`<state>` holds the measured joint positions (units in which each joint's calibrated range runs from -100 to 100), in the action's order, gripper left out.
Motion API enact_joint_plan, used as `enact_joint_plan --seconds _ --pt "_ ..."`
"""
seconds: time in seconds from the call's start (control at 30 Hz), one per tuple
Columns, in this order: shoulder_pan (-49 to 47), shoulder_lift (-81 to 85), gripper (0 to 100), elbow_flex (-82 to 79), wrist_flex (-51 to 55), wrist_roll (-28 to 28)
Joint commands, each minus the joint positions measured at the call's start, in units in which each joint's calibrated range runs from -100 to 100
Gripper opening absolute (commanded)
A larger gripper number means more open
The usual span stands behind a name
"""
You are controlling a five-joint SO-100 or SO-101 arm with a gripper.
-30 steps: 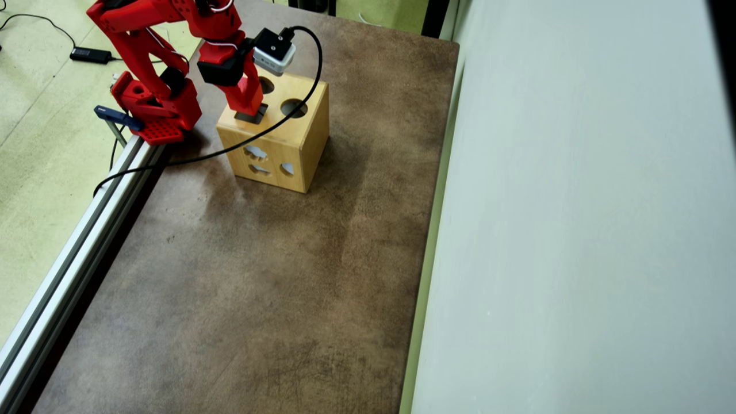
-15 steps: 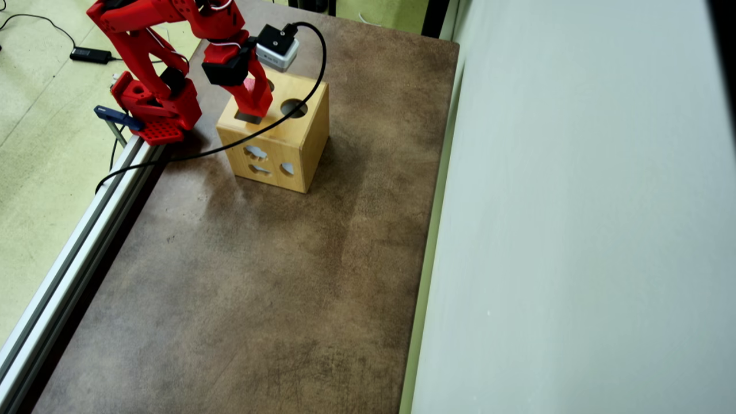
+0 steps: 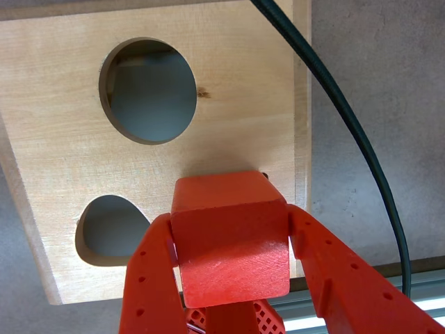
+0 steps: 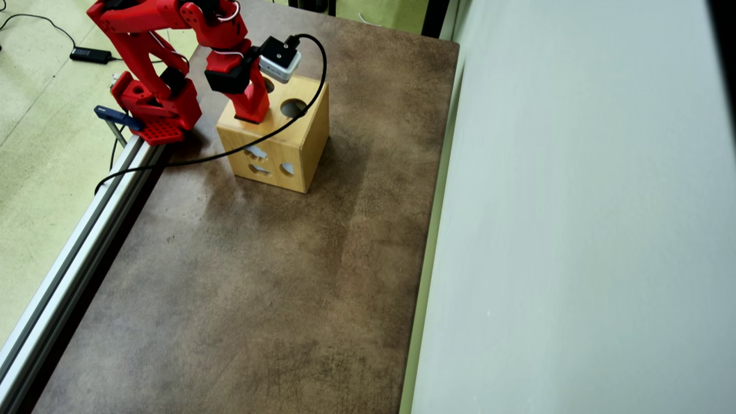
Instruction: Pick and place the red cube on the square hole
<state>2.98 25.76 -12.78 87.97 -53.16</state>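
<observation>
The red cube (image 3: 231,240) is pinched between the two red fingers of the gripper (image 3: 233,278), one finger pressed to each side face, and is held just above the top face of the wooden shape-sorter box (image 3: 229,104). In the wrist view the cube hides whatever lies directly beneath it; the round cutout (image 3: 149,90) is seen beyond it and a second rounded cutout (image 3: 111,229) just beside it.

Compared with half a second ago, the gripper (image 4: 251,118) has been shifted only slightly in the overhead view: the dark square hole, then partly visible at the box's near-left top corner, is now covered by the fingers and can no longer be made out. It is therefore judged that the cube has been brought over the hole (its corner alignment cannot be checked from either view).

The black camera cable (image 4: 276,129) is draped across the box top beside the gripper. The table (image 4: 259,287) around the box is otherwise bare. Release is judged to be the remaining step, provided the cube sits square to the opening.
</observation>
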Motion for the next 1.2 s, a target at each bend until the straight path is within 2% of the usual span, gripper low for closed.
enact_joint_plan --seconds 0.0,1.17 --pt "-0.4 0.5 2 0.3 -0.3 0.0" --pt "-0.4 1.1 2 0.2 0.0 0.0"
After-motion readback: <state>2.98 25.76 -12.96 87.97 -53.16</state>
